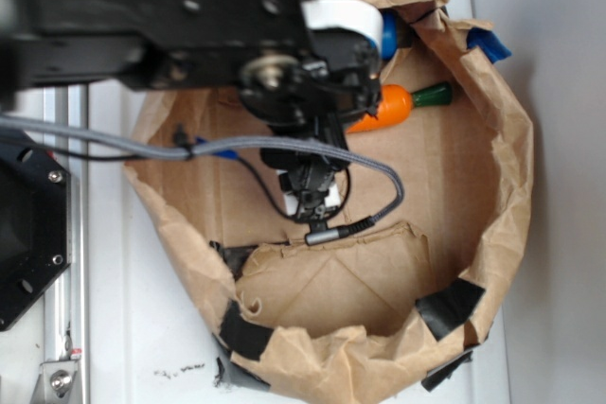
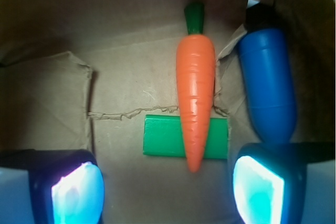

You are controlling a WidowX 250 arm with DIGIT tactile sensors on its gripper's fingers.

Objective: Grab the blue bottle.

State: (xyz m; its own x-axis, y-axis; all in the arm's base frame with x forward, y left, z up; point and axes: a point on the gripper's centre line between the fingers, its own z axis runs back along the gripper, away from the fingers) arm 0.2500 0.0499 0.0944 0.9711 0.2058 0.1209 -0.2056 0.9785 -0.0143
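Three toys show on my wrist feed inside the brown paper enclosure [image 1: 492, 186]: the blue bottle [image 2: 268, 87], an orange carrot [image 2: 195, 95] with a green top, and a flat green block [image 2: 163, 137]. I see the bottle lying at the far right, close against the paper wall, just beside the carrot. The carrot's tip lies across the block. My gripper [image 2: 168, 192] stands spread wide with nothing between its glowing pads [image 2: 257, 192]. On the exterior feed the arm hides most of the bottle [image 1: 389, 33].
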